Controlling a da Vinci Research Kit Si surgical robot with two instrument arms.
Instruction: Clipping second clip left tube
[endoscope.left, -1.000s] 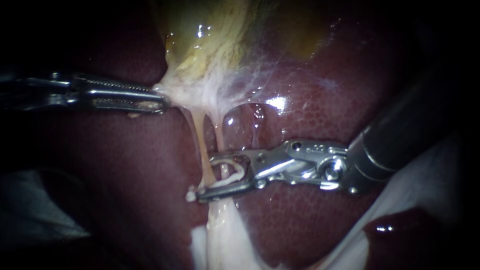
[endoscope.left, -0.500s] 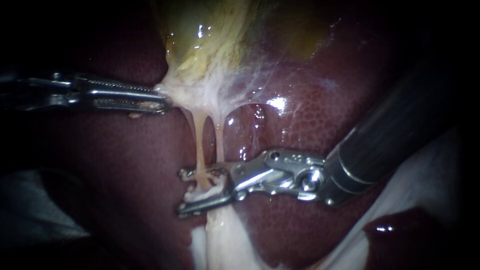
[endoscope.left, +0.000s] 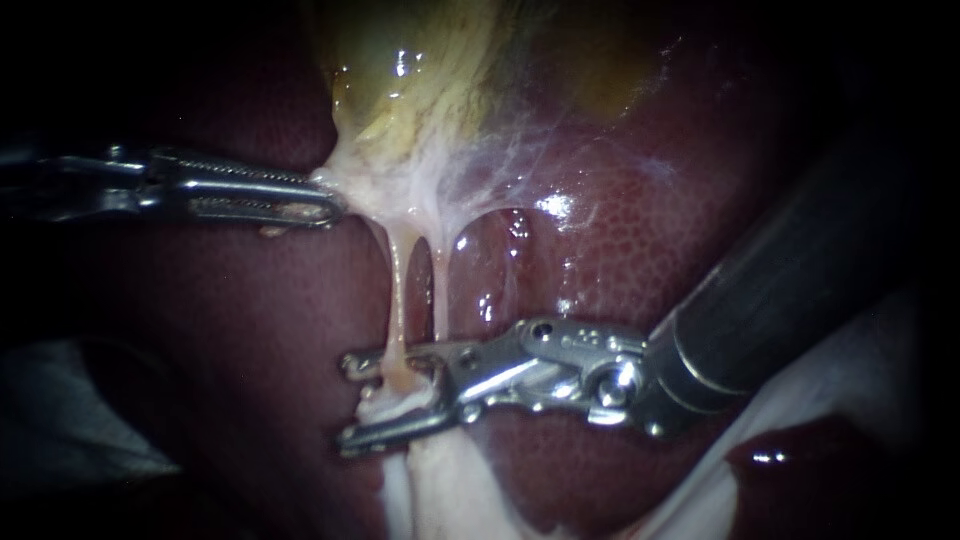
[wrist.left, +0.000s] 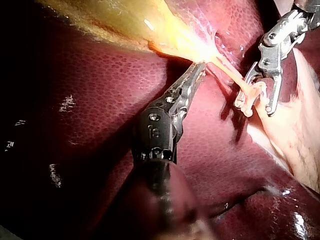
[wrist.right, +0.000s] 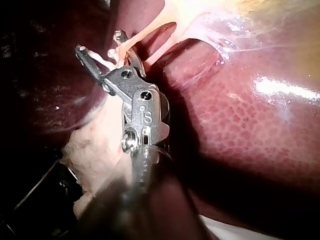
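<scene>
Two pale tubes run down from the yellow-green gallbladder (endoscope.left: 450, 70) over the dark red liver (endoscope.left: 620, 250). The left tube (endoscope.left: 398, 300) passes between the open jaws of my right instrument (endoscope.left: 350, 400), which reach in from the right past it. A white clip (endoscope.left: 400, 407) sits in those jaws. The right tube (endoscope.left: 440, 290) meets the upper jaw nearer the hinge. My left instrument (endoscope.left: 325, 198) is shut on pale tissue at the gallbladder's neck, holding it leftward. The left wrist view shows that grip (wrist.left: 197, 67) and the right instrument (wrist.left: 255, 100) around the tube (wrist.left: 230, 75). The right wrist view shows the right instrument (wrist.right: 100, 47) open.
A broad pale band of tissue (endoscope.left: 440, 490) continues below the jaws. White cloth (endoscope.left: 850, 380) lies at the lower right, under the right instrument's dark shaft (endoscope.left: 780, 290). Liver surrounds the tubes on both sides.
My right instrument has slid leftward: its open jaws, first stopping beside the left tube, now reach past it with the tube between them. The left instrument has held still.
</scene>
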